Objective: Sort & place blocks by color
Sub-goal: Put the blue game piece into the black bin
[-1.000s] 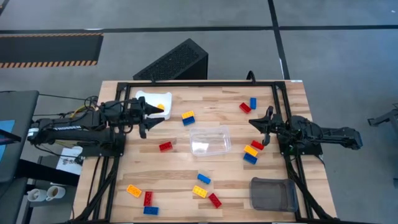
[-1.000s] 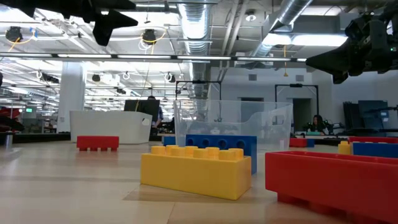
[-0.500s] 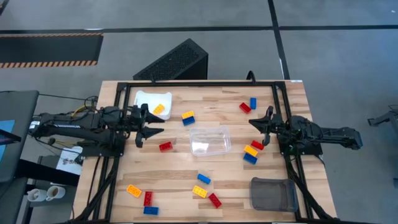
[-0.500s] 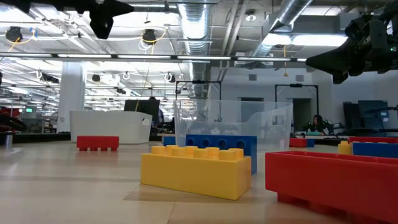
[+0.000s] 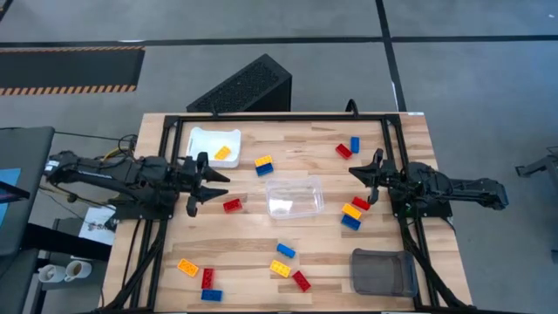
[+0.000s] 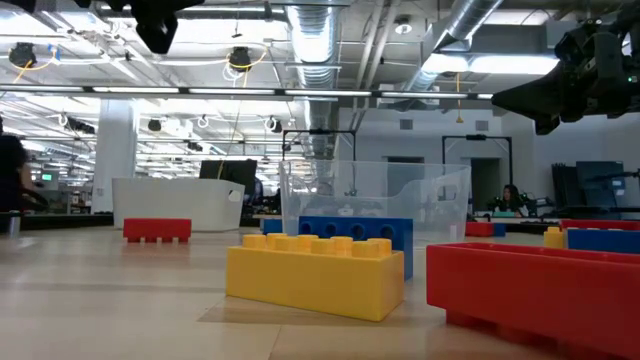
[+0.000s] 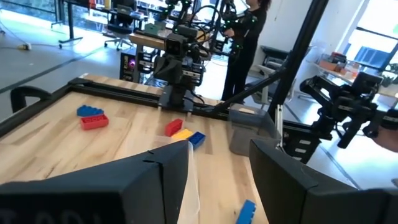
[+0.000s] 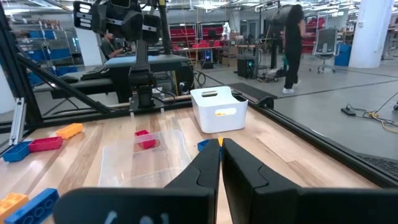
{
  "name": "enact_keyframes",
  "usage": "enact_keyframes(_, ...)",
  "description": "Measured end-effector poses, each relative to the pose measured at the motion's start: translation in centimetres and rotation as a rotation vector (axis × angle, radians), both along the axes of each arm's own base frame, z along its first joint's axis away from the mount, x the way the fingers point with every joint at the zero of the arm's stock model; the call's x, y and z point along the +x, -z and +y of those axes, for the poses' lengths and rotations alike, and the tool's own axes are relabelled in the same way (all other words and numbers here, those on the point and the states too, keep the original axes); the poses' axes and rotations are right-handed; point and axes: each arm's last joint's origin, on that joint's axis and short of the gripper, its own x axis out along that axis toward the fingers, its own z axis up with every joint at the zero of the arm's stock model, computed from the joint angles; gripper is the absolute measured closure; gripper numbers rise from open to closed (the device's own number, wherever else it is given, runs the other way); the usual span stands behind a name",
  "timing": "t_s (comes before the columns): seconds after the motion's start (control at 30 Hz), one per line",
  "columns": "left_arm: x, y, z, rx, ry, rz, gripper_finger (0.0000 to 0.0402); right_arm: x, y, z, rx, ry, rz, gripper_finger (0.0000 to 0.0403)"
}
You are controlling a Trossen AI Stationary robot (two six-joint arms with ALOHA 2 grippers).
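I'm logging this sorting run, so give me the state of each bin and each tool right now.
White bin: upright, one orange block inside.
Clear bin: upright, no blocks inside.
Grey bin: upright, contents unclear.
Left tool: open, holding nothing, beside a red block.
Right tool: shut, holding nothing.

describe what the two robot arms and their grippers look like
Both arms are dark, near-black jointed links. The left arm bears white lettering on one link, too small to read, with thin cables near its base. The left gripper has two tapered black fingers, blocky and flat-faced up close. The right gripper has matching slim dark fingers.
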Motion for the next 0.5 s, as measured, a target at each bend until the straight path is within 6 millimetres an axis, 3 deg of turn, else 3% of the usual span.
enact_keyframes(0.5,-0.02,-0.01,0.05,0.175,-0.057,-0.005,0.0249,-0.17,-0.06,-0.73,-0.012,0.133,-0.003,0.0360)
